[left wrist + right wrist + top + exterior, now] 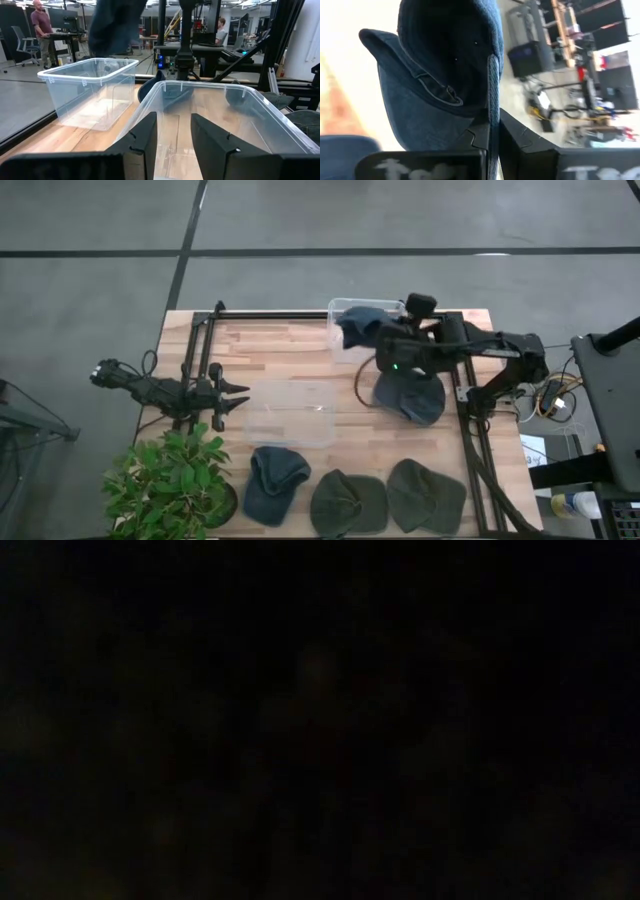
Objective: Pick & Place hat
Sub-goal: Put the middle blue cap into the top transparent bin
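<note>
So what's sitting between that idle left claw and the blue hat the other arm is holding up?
In the high view, a clear plastic bin sits between the left gripper and the blue hat pinched by the right gripper.

No text can be read — none anywhere but the white lettering on the right gripper's fingers, which begins with "T".

The table point(300, 370) is seen whole from straight overhead; the low view is black; the left wrist view is aimed level across a clear bin point(210, 115), also seen from overhead
</note>
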You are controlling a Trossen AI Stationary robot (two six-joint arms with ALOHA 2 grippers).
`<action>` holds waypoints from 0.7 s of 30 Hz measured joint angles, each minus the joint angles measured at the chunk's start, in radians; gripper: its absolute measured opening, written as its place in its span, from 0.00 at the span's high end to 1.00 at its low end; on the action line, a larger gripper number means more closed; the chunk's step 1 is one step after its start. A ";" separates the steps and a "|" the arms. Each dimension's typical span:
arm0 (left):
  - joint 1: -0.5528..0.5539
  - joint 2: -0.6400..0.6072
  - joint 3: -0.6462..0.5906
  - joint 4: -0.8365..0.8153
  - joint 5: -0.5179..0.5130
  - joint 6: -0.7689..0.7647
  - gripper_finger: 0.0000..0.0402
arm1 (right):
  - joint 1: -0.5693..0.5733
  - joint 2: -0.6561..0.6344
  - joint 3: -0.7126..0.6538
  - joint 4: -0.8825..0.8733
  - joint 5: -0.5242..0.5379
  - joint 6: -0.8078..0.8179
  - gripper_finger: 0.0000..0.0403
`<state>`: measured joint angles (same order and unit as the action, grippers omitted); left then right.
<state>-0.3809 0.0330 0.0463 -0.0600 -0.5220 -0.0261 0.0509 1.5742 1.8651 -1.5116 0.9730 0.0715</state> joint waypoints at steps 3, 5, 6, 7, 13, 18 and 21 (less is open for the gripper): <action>0.000 0.000 0.000 0.000 0.000 0.000 0.72 | -0.065 0.001 -0.036 0.075 0.022 -0.125 0.97; 0.000 0.000 0.000 0.000 0.000 0.000 0.72 | -0.107 0.001 -0.059 0.152 0.008 -0.219 0.97; 0.000 0.000 0.000 0.000 0.000 0.000 0.72 | -0.126 0.000 -0.071 0.192 -0.014 -0.262 0.97; 0.000 0.000 0.000 0.000 0.000 0.000 0.72 | -0.144 0.000 -0.083 0.232 -0.044 -0.298 0.97; 0.000 0.000 0.000 0.000 0.000 0.000 0.72 | -0.238 0.010 -0.120 0.351 -0.165 -0.426 0.97; 0.000 0.000 0.000 0.000 0.001 0.000 0.72 | -0.319 0.026 -0.121 0.348 -0.240 -0.473 0.97; 0.000 0.000 0.000 0.000 0.002 0.000 0.72 | -0.376 0.038 -0.121 0.349 -0.358 -0.476 0.97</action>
<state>-0.3810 0.0330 0.0463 -0.0601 -0.5203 -0.0261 -0.3251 1.6119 1.7444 -1.1624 0.6153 -0.4046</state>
